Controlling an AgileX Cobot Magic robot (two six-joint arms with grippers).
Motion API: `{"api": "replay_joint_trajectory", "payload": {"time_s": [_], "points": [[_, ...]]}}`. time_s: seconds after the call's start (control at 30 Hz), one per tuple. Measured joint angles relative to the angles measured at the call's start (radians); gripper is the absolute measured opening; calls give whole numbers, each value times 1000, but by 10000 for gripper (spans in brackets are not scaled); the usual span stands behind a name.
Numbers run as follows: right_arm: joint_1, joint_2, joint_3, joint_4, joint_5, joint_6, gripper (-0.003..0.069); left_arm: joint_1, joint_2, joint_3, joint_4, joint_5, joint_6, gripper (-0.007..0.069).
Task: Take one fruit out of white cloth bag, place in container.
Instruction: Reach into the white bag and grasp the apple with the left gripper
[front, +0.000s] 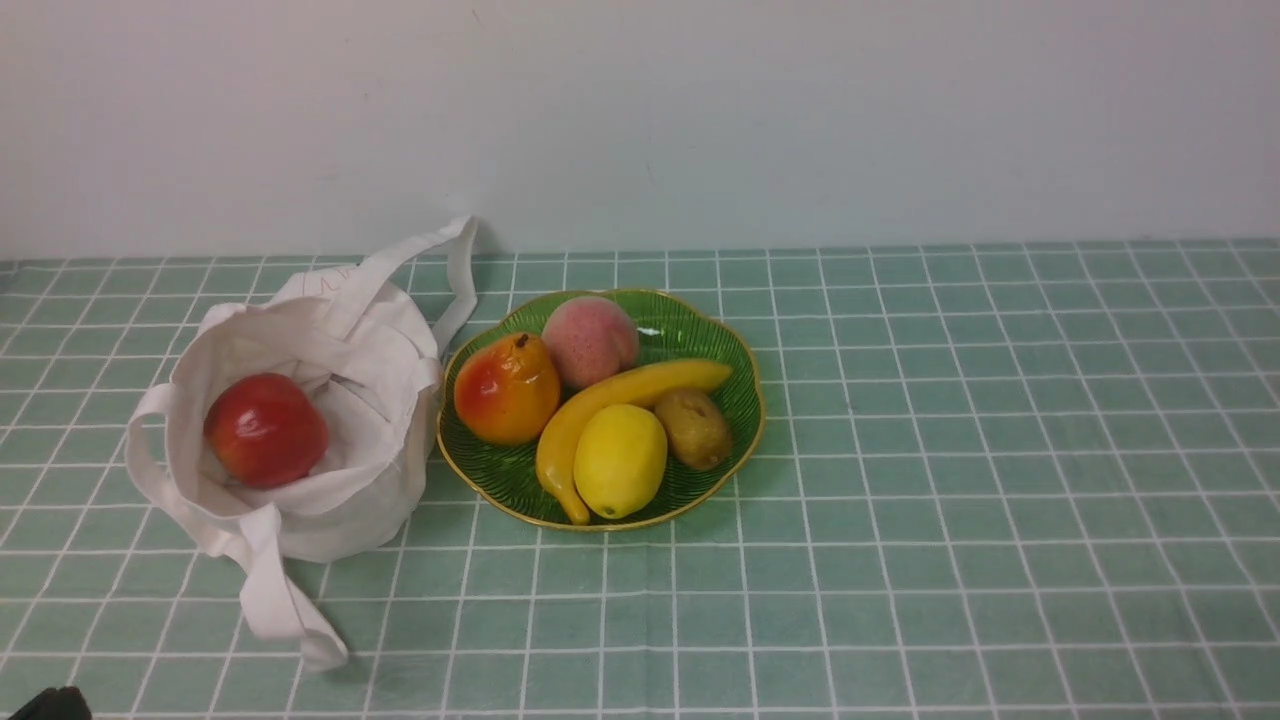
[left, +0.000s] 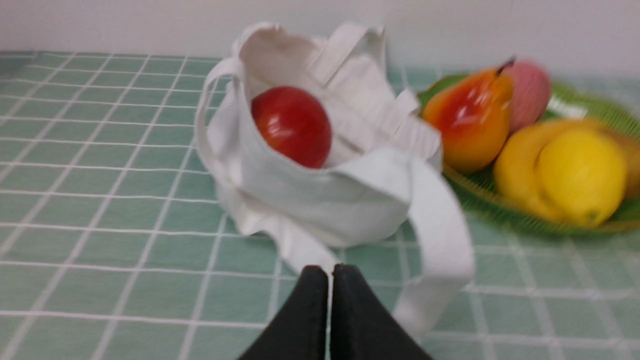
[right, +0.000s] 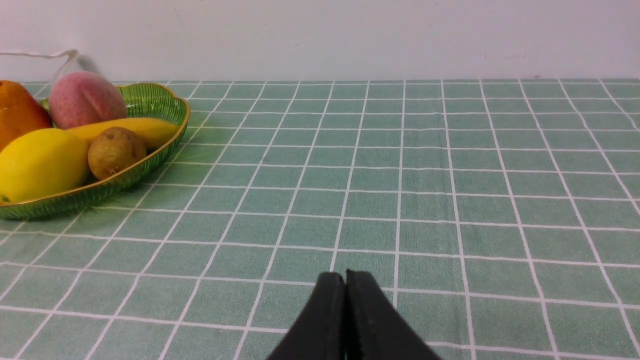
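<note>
The left hand (left: 330, 272) is seen with its fingertips brought together, nothing being gripped; in the front view its dark tip is noted at the near edge, toward seven o'clock. The right hand (right: 346, 278) is likewise found together and unloaded, pointed over the green, white-gridded table (front: 1000, 480).

A handle strap (front: 275, 600) is draped onto the table at six o'clock of the white cloth bag (front: 370, 500). The bag is set at nine o'clock of the container (front: 500, 505), a green plate with a gold rim, its mouth being held open. The red apple (front: 265, 430) is seated inside the mouth.

On the plate, the lemon (front: 620, 460) is placed at six o'clock and the kiwi (front: 693, 430) at three. The banana (front: 640, 382) is laid in a curve from seven to two. The pear (front: 507, 390) is located at nine to ten, and the peach (front: 590, 340) at twelve. A second strap (front: 460, 270) is extended from the bag toward one o'clock. The pale wall (front: 640, 120) is observed beyond.
</note>
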Motion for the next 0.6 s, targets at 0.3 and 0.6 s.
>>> {"api": "replay_joint_trajectory", "payload": {"time_s": [0.3, 0.6], "points": [[0, 0, 0, 0, 0, 0, -13, 0, 0, 1, -452, -330, -149, -7], [0, 0, 0, 0, 0, 0, -13, 1, 115, -401, -269, -375, -95, -7]]}}
